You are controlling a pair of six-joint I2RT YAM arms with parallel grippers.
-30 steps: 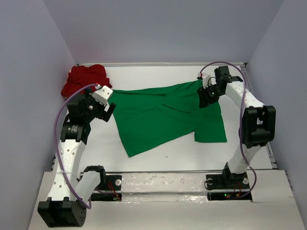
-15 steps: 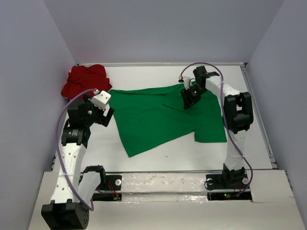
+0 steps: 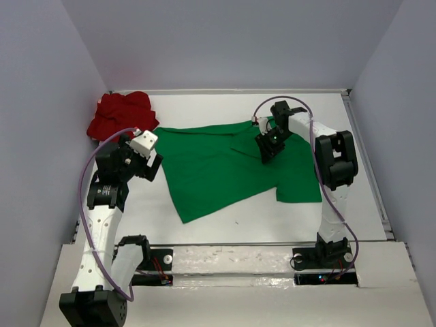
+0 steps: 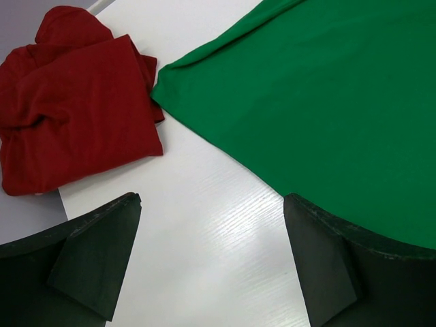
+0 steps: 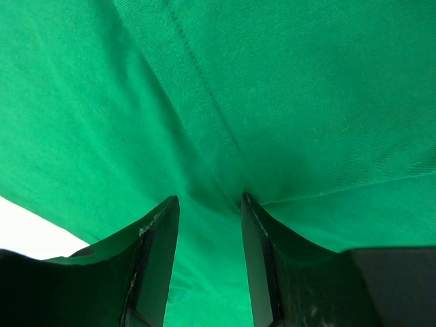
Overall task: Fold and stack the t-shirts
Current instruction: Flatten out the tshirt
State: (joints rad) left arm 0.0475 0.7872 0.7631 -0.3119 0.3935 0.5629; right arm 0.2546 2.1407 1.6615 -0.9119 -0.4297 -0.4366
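Note:
The bright green t-shirt [image 3: 225,167] lies spread across the middle of the table, with a fold at its right side. The deep red t-shirt [image 3: 122,114] is bunched at the far left corner. My left gripper [image 3: 154,163] hovers open and empty over bare table by the green shirt's left edge. In the left wrist view [image 4: 211,199] it has the red shirt [image 4: 75,102] ahead to the left and the green shirt [image 4: 327,102] to the right. My right gripper [image 3: 268,148] is low on the green shirt's upper right part. Its jaws [image 5: 210,199] stand narrowly apart, tips pressing into the puckered green cloth [image 5: 272,82].
The white table [image 3: 225,231] is walled on the left, back and right. A raised ledge with both arm bases runs along the near edge. A strip of bare table [image 5: 27,228] shows at the left of the right wrist view.
My right gripper has moved left from the shirt's top right corner onto the cloth and lowered. My left gripper has barely moved.

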